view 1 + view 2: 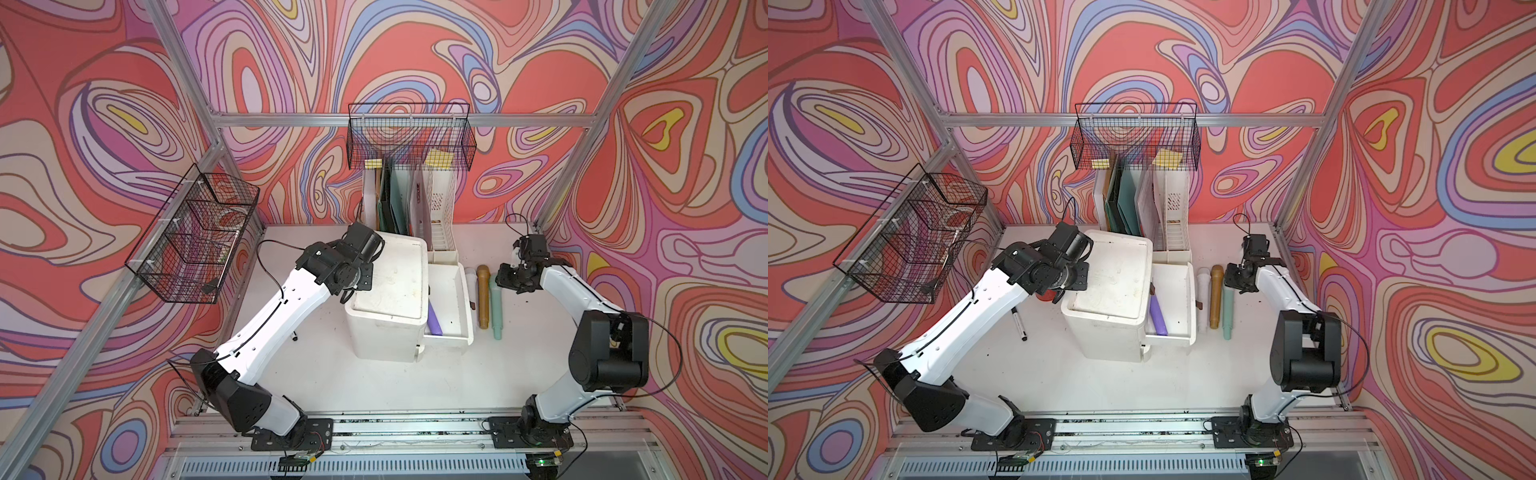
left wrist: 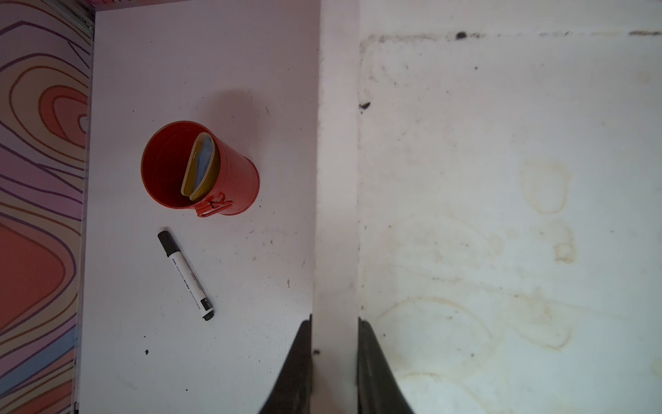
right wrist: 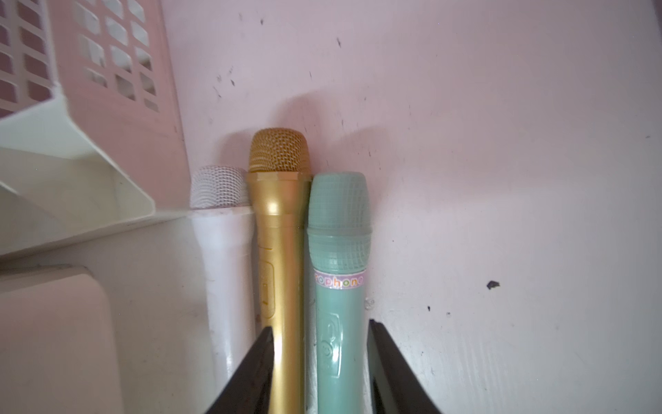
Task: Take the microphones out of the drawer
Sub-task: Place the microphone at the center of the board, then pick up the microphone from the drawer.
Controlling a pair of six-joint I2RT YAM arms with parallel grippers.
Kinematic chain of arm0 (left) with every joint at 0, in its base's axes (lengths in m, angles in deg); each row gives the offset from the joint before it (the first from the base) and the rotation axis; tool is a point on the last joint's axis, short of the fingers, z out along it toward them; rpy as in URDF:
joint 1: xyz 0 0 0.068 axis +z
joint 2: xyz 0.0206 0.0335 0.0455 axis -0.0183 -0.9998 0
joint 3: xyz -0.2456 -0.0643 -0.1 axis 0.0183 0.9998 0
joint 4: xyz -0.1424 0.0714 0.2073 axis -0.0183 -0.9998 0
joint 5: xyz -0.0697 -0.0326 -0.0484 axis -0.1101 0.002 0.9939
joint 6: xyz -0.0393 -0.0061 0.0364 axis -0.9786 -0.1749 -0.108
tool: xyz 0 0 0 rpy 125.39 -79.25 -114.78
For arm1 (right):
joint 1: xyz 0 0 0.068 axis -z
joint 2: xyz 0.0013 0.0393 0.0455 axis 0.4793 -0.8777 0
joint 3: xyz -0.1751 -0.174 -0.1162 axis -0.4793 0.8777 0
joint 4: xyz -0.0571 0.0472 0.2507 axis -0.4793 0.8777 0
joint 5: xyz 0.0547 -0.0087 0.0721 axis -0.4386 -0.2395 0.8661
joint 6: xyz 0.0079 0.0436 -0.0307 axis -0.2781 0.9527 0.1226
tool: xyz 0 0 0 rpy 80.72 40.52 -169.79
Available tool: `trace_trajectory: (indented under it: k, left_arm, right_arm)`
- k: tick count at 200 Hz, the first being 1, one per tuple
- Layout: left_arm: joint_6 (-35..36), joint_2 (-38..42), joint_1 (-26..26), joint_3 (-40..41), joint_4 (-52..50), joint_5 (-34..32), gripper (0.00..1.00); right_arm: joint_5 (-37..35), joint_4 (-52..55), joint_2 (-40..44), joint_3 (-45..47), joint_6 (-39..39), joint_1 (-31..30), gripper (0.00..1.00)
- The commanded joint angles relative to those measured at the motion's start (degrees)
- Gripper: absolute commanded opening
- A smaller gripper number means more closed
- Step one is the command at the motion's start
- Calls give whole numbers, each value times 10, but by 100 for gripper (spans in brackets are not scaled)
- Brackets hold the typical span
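A white drawer unit (image 1: 390, 291) (image 1: 1113, 282) stands mid-table with its drawer (image 1: 466, 299) (image 1: 1192, 307) pulled out to the right. A purple microphone (image 1: 435, 320) (image 1: 1158, 316) lies inside the drawer. Gold (image 1: 483, 299) (image 3: 279, 222), teal (image 1: 496, 307) (image 3: 338, 233) and white (image 1: 470, 278) (image 3: 220, 215) microphones lie side by side on the table right of the drawer. My right gripper (image 1: 503, 281) (image 3: 318, 324) hovers open over the gold and teal ones, gripping neither. My left gripper (image 1: 352, 291) (image 2: 335, 319) is shut on the unit's left top rim (image 2: 336, 215).
A red cup (image 2: 200, 172) and a black-and-white marker (image 2: 186, 276) (image 1: 1019, 324) sit on the table left of the unit. A file organiser (image 1: 415, 208) stands behind the unit. Wire baskets hang on the back wall (image 1: 411, 137) and the left wall (image 1: 195, 237).
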Motion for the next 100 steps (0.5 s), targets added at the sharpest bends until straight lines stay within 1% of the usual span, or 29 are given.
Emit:
trace_trajectory:
  k: [1,33,50,69,100]
  left_arm:
    - [17,6,5,16,-48,-60,0]
    - [15,10,5,16,-43,-57,0]
    - [15,9,5,16,-43,-56,0]
    - [13,8,5,18,-42,-54,0]
    - [13,6,5,19,-42,-51,0]
  right_arm:
    - [48,26,41,-17,-2,3,43]
    - [151,33,88,-19,6,2,44]
    - [196,31,114,-14,16,-10,44]
    - [215,35,139,-12,21,-40,44]
    - [210,51,158,-15,20,-113,45]
